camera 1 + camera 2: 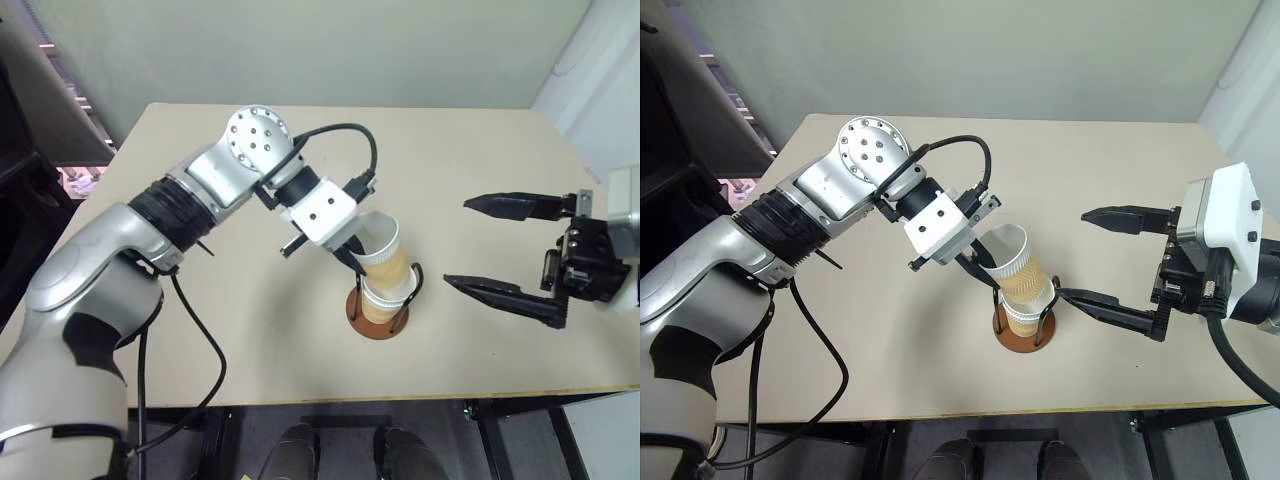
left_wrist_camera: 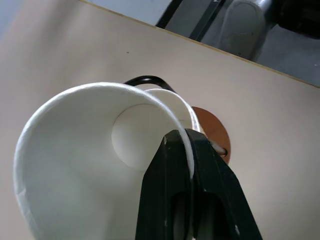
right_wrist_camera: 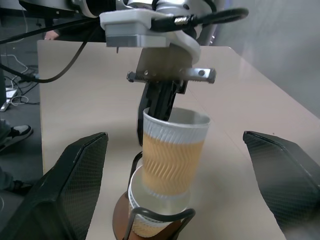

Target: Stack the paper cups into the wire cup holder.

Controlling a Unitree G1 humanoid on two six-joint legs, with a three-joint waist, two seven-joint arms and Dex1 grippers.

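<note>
— Paper cups first: where do they sit, seen from the head?
— One paper cup (image 1: 1025, 318) stands inside the wire cup holder (image 1: 1021, 336) near the front of the worktop (image 1: 1120, 180). A second cup (image 1: 1014, 262) is partly nested into it, leaning towards the robot's left. The left arm reaches in from the left, elbow bent, wrist angled down and to the right, and the left gripper (image 1: 982, 262) pinches that tilted cup's rim, one finger inside and one outside.
— And the right arm?
— The right gripper (image 1: 1102, 257) hangs beside the holder, released, its two black fingers spread wide and pointing towards the cups, roughly level.
— From the left wrist?
— The black fingers (image 2: 172, 190) clamp the thin white rim. The cup's inside is smooth white with a round bottom. Beyond it show a black wire loop and part of the reddish-brown disc base.
— From the right wrist?
— The upper cup has a rippled tan-orange sleeve and a white ribbed band under the rim. Its bottom sits in the mouth of the lower cup. The mesh-textured fingers (image 3: 67, 190) stand apart on either side, touching nothing.
</note>
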